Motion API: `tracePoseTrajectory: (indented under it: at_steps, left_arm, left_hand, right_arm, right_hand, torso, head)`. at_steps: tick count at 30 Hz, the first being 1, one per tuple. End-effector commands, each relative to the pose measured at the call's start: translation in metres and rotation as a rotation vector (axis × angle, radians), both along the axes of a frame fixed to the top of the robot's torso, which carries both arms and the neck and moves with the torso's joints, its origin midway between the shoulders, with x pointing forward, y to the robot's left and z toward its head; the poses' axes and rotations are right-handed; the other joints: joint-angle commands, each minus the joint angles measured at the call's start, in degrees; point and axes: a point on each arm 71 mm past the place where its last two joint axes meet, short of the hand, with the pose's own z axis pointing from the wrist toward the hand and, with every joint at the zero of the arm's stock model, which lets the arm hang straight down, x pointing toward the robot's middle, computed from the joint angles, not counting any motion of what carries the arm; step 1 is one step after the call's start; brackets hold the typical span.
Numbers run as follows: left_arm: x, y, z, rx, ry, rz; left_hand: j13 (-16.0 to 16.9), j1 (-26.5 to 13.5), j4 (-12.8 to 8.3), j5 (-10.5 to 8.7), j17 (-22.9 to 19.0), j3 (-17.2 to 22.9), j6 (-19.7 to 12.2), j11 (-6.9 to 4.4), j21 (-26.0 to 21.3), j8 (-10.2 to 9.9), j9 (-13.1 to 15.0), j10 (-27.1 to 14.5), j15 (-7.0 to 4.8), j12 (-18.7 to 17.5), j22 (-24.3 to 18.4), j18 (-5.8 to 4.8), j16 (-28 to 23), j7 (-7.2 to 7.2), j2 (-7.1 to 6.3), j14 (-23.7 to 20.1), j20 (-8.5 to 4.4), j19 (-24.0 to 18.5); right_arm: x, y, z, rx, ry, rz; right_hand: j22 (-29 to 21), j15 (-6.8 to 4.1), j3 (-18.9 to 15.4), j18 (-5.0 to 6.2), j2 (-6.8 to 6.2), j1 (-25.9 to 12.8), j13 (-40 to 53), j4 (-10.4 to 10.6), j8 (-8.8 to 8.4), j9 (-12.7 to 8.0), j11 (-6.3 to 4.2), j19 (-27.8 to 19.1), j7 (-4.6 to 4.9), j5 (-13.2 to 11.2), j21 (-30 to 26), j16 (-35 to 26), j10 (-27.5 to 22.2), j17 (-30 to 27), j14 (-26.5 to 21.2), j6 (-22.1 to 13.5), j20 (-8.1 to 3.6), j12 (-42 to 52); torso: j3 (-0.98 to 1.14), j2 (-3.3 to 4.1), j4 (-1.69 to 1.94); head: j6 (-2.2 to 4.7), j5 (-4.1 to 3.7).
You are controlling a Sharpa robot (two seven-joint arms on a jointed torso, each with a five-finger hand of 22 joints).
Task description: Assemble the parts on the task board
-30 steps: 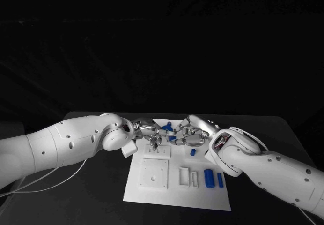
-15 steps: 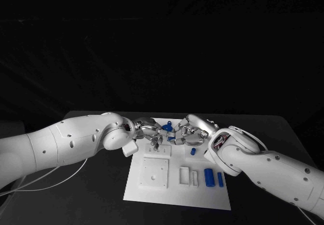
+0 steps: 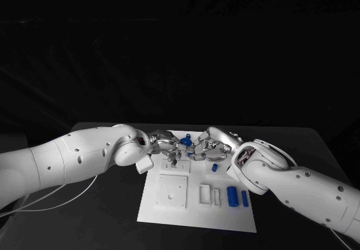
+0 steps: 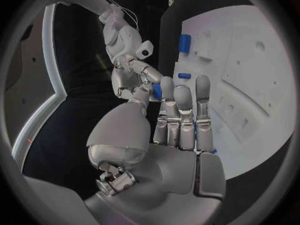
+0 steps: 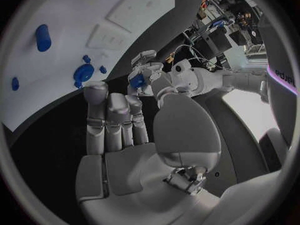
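Note:
The white task board [image 3: 196, 208] lies in the middle of the table. Above its far end my two hands meet fingertip to fingertip. My left hand [image 3: 166, 146] pinches a small blue part [image 3: 185, 140] between thumb and finger; the same part [image 4: 157, 91] shows at its thumb tip, and again among its fingers [image 5: 137, 80]. My right hand [image 3: 210, 147] has its fingers stretched out, the tips right at that part, with nothing in its palm [image 5: 125, 155]. A round blue part [image 5: 83, 73] lies on the board under the hands.
Two blue bars [image 3: 232, 198] [image 3: 244, 199] lie side by side near the board's right edge. A small blue peg [image 3: 215, 168] sits further back. White raised blocks [image 3: 171, 192] and slots [image 3: 209, 196] take up the board's middle. A white cable [image 3: 52, 200] runs across the table's left.
The blue part between the hands has stayed about where it was and the fingertips are still close round it. Both arms have hardly moved.

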Motion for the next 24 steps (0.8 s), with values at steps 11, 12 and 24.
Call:
tracePoseTrajectory:
  at_steps: [11,12,24]
  left_arm:
    - [-0.0023,-0.0046,0.0022,-0.031,0.003,-0.034]
    - [-0.0023,-0.0045,0.0022,-0.032,0.004,-0.035]
    - [-0.0028,-0.0027,0.0019,-0.032,0.013,-0.037]
  left_hand:
    - [0.03,-0.99,-1.00,0.10,0.00,0.78,-0.32,-0.34,-0.84,0.69,1.99,0.00,-0.09,-0.34,0.91,-0.46,0.21,-0.35,0.14,-0.27,-0.19,0.08]
    - [0.03,-0.99,-1.00,0.10,0.00,0.78,-0.32,-0.34,-0.84,0.69,1.99,0.00,-0.09,-0.34,0.91,-0.46,0.21,-0.35,0.14,-0.27,-0.19,0.08]
    - [0.09,-1.06,-1.03,-0.04,0.07,0.24,0.08,-0.34,-0.98,0.55,1.76,0.03,-0.09,-0.25,1.12,-0.48,0.32,-0.38,-0.70,-0.30,-0.18,0.06]
  right_arm:
    - [-0.0004,0.0019,-0.0031,-0.022,0.004,0.020]
    - [-0.0003,0.0016,-0.0032,-0.023,0.004,0.019]
    - [-0.0007,0.0019,-0.0025,-0.033,-0.016,0.021]
  right_hand:
    - [4.13,0.07,0.02,-0.01,0.60,-0.04,-0.02,-0.43,0.30,0.05,-0.05,2.41,0.02,-0.31,-0.24,-0.39,-0.52,0.01,-0.32,-0.53,-0.04,-0.27]
    - [4.13,0.07,0.02,-0.01,0.60,-0.04,-0.02,-0.43,0.30,0.05,-0.05,2.41,0.02,-0.31,-0.24,-0.39,-0.52,0.01,-0.32,-0.53,-0.04,-0.27]
    - [4.13,0.07,0.04,-0.01,0.69,-0.01,-0.01,-0.53,0.31,0.05,-0.06,2.41,0.02,-0.34,-0.26,-0.39,-0.52,0.01,-0.32,-0.49,-0.04,-0.24]
  torso:
    - [0.00,-0.01,0.00]
    - [0.00,-0.01,0.00]
    - [0.02,0.00,-0.01]
  head:
    - [-0.21,0.08]
    - [-0.21,0.08]
    - [-0.32,0.10]
